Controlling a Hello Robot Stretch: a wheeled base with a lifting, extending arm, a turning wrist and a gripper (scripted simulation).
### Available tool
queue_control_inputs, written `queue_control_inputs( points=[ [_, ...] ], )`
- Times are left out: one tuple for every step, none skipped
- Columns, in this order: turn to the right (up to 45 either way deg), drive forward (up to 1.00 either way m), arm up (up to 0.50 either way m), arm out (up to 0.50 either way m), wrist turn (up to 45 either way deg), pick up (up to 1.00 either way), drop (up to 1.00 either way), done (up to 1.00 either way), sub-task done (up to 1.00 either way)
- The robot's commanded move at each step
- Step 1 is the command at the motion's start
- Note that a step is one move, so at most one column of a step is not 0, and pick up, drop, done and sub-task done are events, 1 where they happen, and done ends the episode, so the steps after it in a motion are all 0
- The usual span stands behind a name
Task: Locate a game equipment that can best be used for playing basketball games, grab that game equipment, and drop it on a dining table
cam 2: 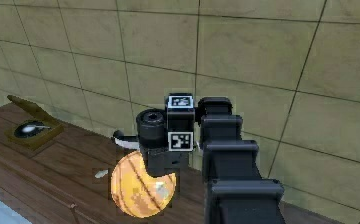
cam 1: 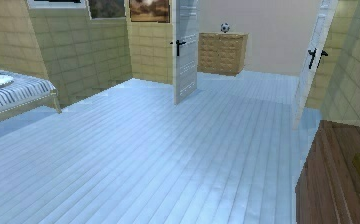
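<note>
The gripper (cam 2: 131, 143) sits at the far end of the dark arm (cam 2: 233, 170), left of two white marker squares (cam 2: 179, 118). One orange basketball (cam 2: 140, 188) lies just below it, against the wooden table (cam 2: 48, 165), so whether the gripper has hold of anything cannot be told. Left of the ball is one small pale scrap (cam 2: 101, 173), and farther left one shallow brown tray (cam 2: 30, 128) holding a dark object. A tan tiled wall (cam 2: 268, 50) stands behind. In the forward view, a pale plank floor (cam 1: 168, 150) runs to two white doors (cam 1: 186, 50), with one wooden dresser (cam 1: 223, 52) between them and one bed (cam 1: 13, 92) at near left.
</note>
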Motion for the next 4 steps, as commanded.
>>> queue_control_inputs(
  points=[
    [0.0, 0.0, -0.3, 0.0, 0.0, 0.0, 0.0, 0.0, 0.0],
    [0.0, 0.0, 0.0, 0.0, 0.0, 1.0, 0.0, 0.0, 0.0],
    [0.0, 0.0, 0.1, 0.0, 0.0, 0.0, 0.0, 0.0, 0.0],
    [0.0, 0.0, 0.2, 0.0, 0.0, 0.0, 0.0, 0.0, 0.0]
  ],
)
